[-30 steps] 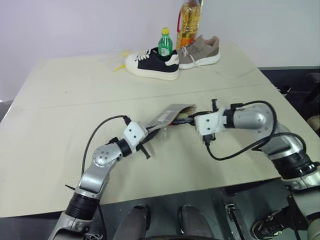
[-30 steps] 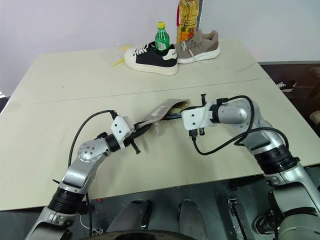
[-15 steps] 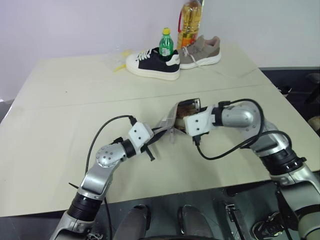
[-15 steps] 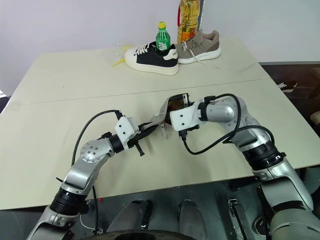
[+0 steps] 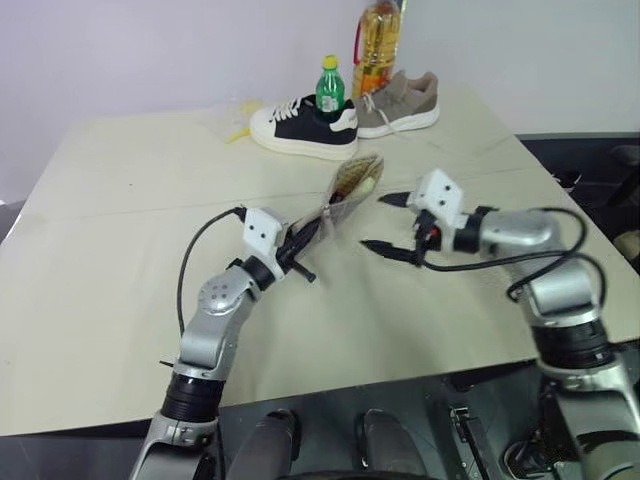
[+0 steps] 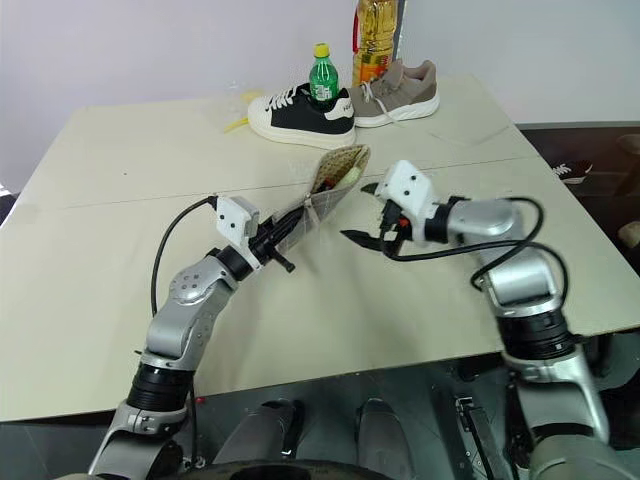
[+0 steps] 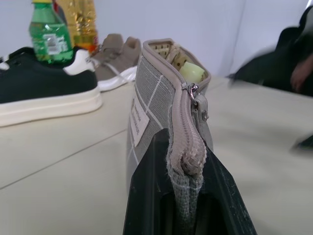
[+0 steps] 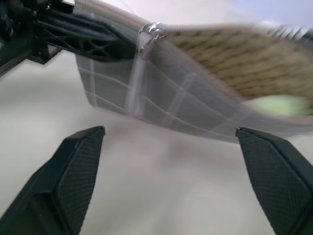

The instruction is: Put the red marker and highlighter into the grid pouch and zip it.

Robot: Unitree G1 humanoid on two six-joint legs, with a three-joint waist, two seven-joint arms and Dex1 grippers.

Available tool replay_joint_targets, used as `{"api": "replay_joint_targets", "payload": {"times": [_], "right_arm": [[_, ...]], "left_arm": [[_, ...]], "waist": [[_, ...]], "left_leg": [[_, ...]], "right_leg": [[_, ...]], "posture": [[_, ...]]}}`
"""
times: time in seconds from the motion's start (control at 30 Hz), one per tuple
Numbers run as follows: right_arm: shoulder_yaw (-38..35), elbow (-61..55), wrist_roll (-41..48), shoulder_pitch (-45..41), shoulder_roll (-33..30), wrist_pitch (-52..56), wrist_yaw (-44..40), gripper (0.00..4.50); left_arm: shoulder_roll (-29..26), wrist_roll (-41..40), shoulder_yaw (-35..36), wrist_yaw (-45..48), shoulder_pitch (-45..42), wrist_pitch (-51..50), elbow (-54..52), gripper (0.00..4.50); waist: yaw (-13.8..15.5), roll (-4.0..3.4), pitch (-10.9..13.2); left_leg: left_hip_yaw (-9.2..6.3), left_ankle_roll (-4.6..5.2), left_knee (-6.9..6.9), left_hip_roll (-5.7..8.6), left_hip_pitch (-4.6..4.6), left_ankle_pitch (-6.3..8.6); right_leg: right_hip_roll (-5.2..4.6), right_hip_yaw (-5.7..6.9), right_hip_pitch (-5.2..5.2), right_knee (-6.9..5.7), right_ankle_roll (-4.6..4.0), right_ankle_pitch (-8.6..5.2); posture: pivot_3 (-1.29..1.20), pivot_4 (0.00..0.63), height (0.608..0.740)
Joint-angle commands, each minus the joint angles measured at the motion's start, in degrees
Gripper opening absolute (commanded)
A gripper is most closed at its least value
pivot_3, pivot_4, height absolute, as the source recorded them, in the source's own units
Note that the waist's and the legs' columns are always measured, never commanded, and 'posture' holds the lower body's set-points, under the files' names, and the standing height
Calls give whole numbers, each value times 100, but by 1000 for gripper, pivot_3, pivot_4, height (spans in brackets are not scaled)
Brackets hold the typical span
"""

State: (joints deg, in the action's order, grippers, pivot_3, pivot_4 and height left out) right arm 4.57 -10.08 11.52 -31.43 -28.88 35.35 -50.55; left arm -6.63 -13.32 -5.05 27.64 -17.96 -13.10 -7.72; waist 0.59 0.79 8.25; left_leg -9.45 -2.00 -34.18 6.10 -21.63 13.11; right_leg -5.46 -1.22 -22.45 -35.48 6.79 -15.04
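**Q:** Which step is in hand?

**A:** Zipping, by my reading. The left gripper (image 5: 305, 237) is clamped on the closed end of the pouch (image 5: 345, 195) and holds it tilted up off the table (image 5: 120, 230). The zipper pull (image 7: 191, 90) sits partway along the edge; beyond it the mouth gapes, with the highlighter (image 7: 190, 72) inside. The marker cannot be made out. The right gripper (image 5: 383, 222), just beside the pouch, has its fingers spread wide and grips nothing.

**Q:** What does the next move call for?

**A:** Probably the right fingers must pinch the small pull and draw it toward the open end, away from the left gripper, while the left grip keeps the fabric taut. The pull is small and dangling, so aim matters.

**Q:** What room surrounds the pouch?

**A:** Bare tabletop lies on every side of it. The shoes (image 5: 305, 125) and bottles (image 5: 378, 45) stand well beyond the pouch, near the far edge. The near edge lies well behind both grippers.
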Motion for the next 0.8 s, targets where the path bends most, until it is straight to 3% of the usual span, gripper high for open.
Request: {"api": "replay_joint_targets", "payload": {"times": [0.03, 0.17, 0.47, 0.8], "right_arm": [[141, -322, 99, -120, 353, 316, 472, 4448], [314, -171, 47, -254, 727, 491, 845, 4448], [331, -68, 111, -425, 802, 667, 1055, 55], [-186, 724, -249, -1142, -602, 78, 991, 55]], "left_arm": [[55, -165, 51, -33, -98, 19, -159, 0], [87, -220, 29, -54, -87, -4, -216, 0], [-28, -143, 54, -85, -33, 63, -239, 0], [-880, 345, -25, 358, 213, 812, 3, 0]], "waist": [[9, 0, 0], [14, 0, 0], [7, 0, 0], [13, 0, 0]], "left_leg": [[-1, 0, 0, 0, 0, 0], [-2, 0, -1, 5, 0, 0], [-2, 0, 0, 4, 0, 0], [0, 1, 3, 3, 0, 1]], "right_leg": [[0, 0, 1, 0, 0, 0], [-1, 1, 1, 1, 0, 0], [1, 1, 0, 0, 0, 0], [1, 3, 0, 4, 0, 0]], "posture": [[0, 150, 740], [0, 150, 740], [0, 150, 740], [0, 150, 740]]}}
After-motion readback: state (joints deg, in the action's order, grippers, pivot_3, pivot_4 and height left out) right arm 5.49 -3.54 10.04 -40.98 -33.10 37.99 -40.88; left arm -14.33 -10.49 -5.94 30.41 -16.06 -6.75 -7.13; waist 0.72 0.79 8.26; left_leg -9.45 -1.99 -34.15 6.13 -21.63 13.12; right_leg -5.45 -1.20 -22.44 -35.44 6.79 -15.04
